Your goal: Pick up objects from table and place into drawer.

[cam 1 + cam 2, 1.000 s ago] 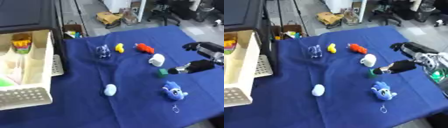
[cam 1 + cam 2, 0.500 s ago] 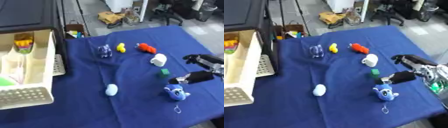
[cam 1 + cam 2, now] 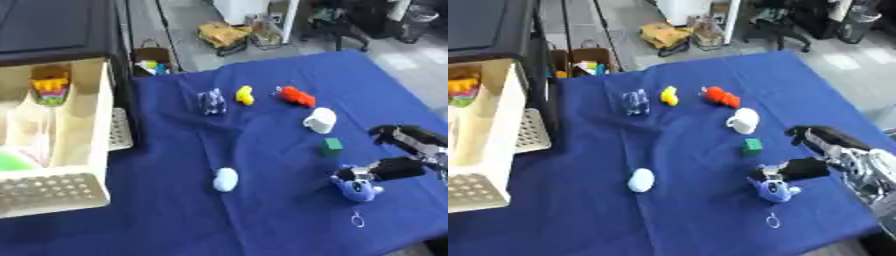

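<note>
The robot's right hand [image 3: 826,152] is reaching in from the right edge over the blue cloth of the table [image 3: 262,220], its fingers spread wide — one dark finger pointing left higher up, the thumb [image 3: 791,170] lying lower with its tip touching the top of the blue plush toy [image 3: 773,189]. The toy is sitting on the cloth just below and to the left of the hand, not lifted, with a thin ring [image 3: 772,220] trailing on the cloth beneath it. Nothing is being held.

A small green cube [image 3: 752,145] is lying just up and left of the hand, apart from the fingers. Farther up, a white mug-like object [image 3: 743,120] is resting on its side, and beyond it a row is standing near the far part of the cloth: an orange-red toy [image 3: 720,96], a yellow toy [image 3: 669,95] and a clear, bluish object [image 3: 634,101]. A pale blue-white egg-shaped object [image 3: 226,179] is lying alone toward the middle-left.

At the left edge, the cream drawer [image 3: 74,145] is standing pulled open from under a dark cabinet — well apart from the hand — with colourful items already lying inside.
</note>
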You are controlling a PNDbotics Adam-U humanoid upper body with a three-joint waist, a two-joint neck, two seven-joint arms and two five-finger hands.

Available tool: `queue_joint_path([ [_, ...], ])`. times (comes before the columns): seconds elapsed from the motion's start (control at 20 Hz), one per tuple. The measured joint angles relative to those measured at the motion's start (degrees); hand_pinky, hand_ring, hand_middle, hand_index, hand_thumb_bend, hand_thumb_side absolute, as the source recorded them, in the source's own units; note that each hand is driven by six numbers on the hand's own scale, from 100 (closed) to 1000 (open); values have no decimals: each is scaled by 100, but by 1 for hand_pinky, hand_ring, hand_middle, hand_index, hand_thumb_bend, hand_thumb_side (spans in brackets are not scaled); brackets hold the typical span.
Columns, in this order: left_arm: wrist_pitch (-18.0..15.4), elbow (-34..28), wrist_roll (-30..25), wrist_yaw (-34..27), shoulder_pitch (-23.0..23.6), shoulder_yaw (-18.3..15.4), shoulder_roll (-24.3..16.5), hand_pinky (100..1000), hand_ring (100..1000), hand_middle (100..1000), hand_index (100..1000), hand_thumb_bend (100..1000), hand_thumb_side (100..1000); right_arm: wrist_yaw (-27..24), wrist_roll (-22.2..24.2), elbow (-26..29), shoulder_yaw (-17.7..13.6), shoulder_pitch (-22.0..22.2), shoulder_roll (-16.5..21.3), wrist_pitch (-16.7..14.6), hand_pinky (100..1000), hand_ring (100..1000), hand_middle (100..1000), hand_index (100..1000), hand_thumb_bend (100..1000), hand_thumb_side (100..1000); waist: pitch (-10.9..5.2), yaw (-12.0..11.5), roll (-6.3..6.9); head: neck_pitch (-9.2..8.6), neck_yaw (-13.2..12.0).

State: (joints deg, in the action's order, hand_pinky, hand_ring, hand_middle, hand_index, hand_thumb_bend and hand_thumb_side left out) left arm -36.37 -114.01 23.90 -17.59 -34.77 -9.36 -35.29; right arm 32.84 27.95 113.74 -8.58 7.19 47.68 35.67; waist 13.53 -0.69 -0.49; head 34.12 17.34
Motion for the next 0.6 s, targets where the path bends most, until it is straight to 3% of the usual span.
queue_joint_path([
  [0.6, 0, 0, 0, 6, -1, 0, 0, 369, 406, 448, 663, 180, 960, 34, -28, 0, 6, 203, -260, 49, 915, 911, 777, 926, 863, 571, 12, 24, -20, -1, -2],
])
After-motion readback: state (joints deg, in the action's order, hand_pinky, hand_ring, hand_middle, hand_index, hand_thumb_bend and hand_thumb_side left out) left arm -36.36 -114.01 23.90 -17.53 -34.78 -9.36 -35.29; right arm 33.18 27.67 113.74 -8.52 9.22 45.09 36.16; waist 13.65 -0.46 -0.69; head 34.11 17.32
